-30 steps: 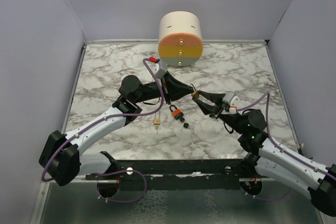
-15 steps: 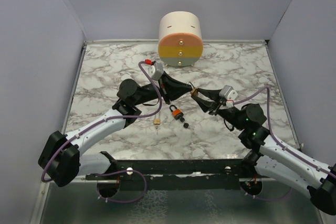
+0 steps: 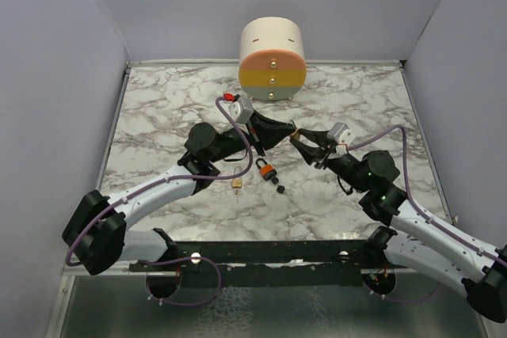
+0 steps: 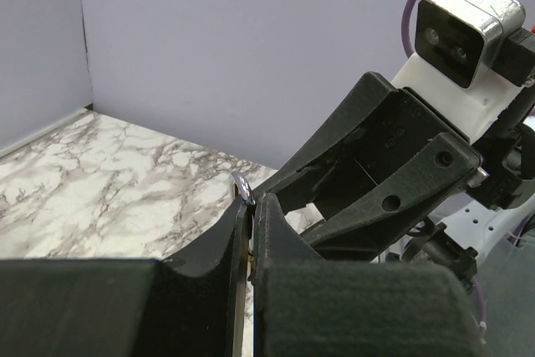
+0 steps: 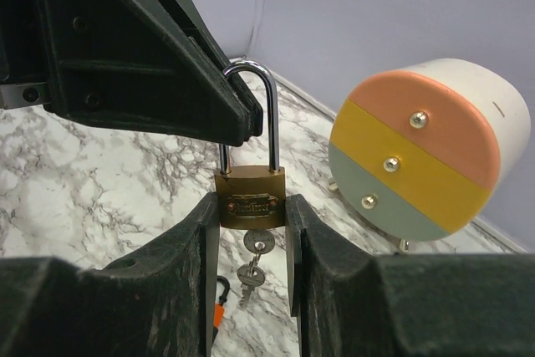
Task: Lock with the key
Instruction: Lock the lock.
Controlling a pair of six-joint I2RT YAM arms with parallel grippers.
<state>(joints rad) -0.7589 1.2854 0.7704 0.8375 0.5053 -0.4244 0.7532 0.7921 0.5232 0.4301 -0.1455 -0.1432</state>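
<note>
A small brass padlock (image 5: 251, 198) is held above the counter (image 3: 158, 108), between the two arms. Its body is clamped from both sides by the right tool (image 3: 301, 142), so that the silver shackle (image 5: 249, 106) stands upright and the underside is left free. The left tool (image 3: 287, 128) is brought in from the opposite side and is closed on the shackle's left leg near the top, presumably so that the shackle can be pressed or steadied while the body is braced. Both legs appear to enter the body, though whether the shackle is latched cannot be told.

Two small silver keys (image 5: 257, 244) hang below the padlock body (the upper one looks seated in the keyhole, but this is not certain).

The key (image 3: 277, 186) with the black head is not held by either tool. It lies on the counter just beside the orange padlock (image 3: 267, 169), below and nearer the arm bases than the meeting tools. The step of turning a key is judged not yet done, since both tools are taken up with the padlock.
</note>
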